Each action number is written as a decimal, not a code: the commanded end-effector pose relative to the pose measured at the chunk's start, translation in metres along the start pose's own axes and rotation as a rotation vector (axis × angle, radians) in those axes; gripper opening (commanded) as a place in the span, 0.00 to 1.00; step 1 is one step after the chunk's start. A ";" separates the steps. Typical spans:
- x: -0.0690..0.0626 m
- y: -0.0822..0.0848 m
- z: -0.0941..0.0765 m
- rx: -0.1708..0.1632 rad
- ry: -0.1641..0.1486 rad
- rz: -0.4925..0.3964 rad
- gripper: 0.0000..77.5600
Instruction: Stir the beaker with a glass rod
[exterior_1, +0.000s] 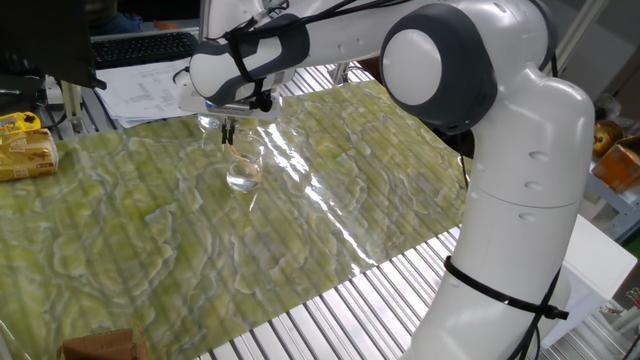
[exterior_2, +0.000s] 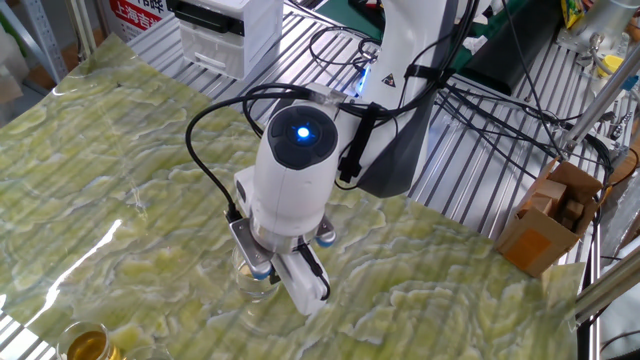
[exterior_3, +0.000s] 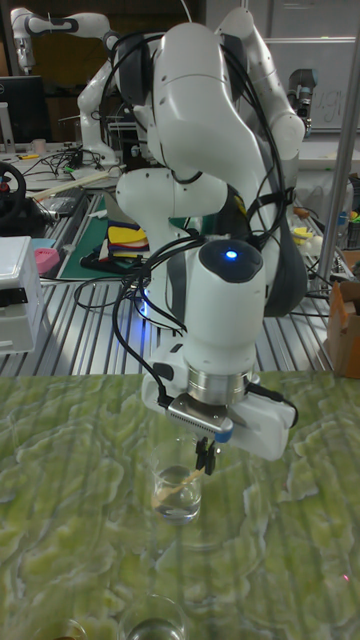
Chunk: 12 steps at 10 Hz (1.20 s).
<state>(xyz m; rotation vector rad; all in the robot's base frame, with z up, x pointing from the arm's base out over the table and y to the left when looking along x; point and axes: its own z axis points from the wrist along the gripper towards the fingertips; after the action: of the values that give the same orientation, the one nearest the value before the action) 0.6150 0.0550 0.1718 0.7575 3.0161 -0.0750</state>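
On the green marbled tabletop, a yellow packet lies at the far left edge, and well to its right the beaker stands upright directly under the gripper. The jaws are drawn close together above the beaker's mouth, seemingly pinching the top of the glass rod, which slants down inside the beaker, though it is too faint to be certain.
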 end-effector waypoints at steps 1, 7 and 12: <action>-0.001 0.000 -0.002 0.001 -0.002 -0.008 0.02; -0.014 -0.019 -0.019 0.000 0.014 -0.084 0.02; -0.022 -0.032 -0.025 -0.003 0.019 -0.146 0.02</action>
<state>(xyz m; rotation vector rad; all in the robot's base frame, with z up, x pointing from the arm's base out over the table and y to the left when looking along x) 0.6178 0.0208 0.1950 0.5607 3.0809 -0.0707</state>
